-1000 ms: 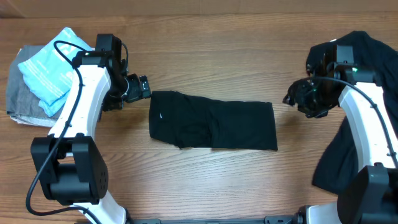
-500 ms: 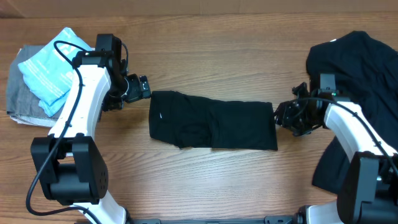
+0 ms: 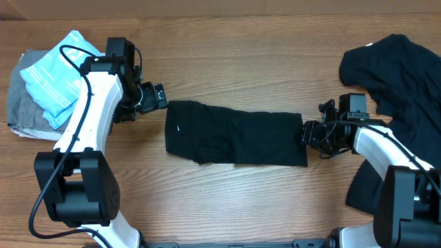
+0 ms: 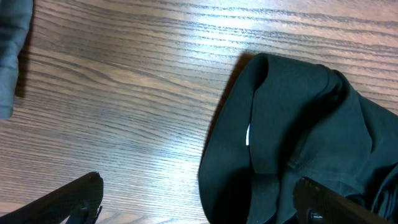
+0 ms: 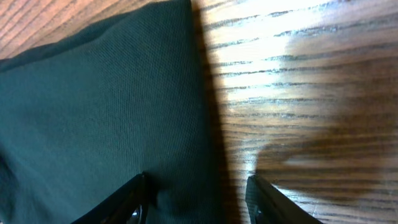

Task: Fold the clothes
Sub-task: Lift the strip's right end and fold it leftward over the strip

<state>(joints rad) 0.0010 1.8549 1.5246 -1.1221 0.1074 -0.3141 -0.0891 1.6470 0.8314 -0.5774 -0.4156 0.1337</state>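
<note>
- The folded black garment (image 3: 234, 134) lies flat on the wooden table (image 3: 234, 55) as a long band between our two grippers, with one short end at each.
- Our right gripper (image 5: 196, 208) sits low at its end of the band with the jaws partly apart and nothing pinched. One finger (image 5: 134, 199) is over the cloth and the other is over bare wood, so the cloth's edge runs between them.
- Our left gripper (image 4: 199, 211) has its jaws spread wide and holds nothing. The band's other end lies just ahead of it, more toward one finger than the other, with a small white mark (image 4: 248, 134) on the top layer. From overhead this gripper is just beside the corner, not on it.
- Behind the right gripper, a heap of loose black clothes (image 3: 403, 76) lies unfolded, partly under that arm.
- Behind the left gripper, well apart from the band, a grey folded garment (image 3: 17, 110) lies with a light blue packet (image 3: 52, 79) on top.
- We judge that the step in hand is another fold of the band, with the right gripper lining up to take its end.
- Next, we would close on that edge deep enough to catch every layer, lift it only slightly, and carry it over toward the left gripper so the ends meet squarely. A shallow pinch could lift only the top layer and open the folds.
</note>
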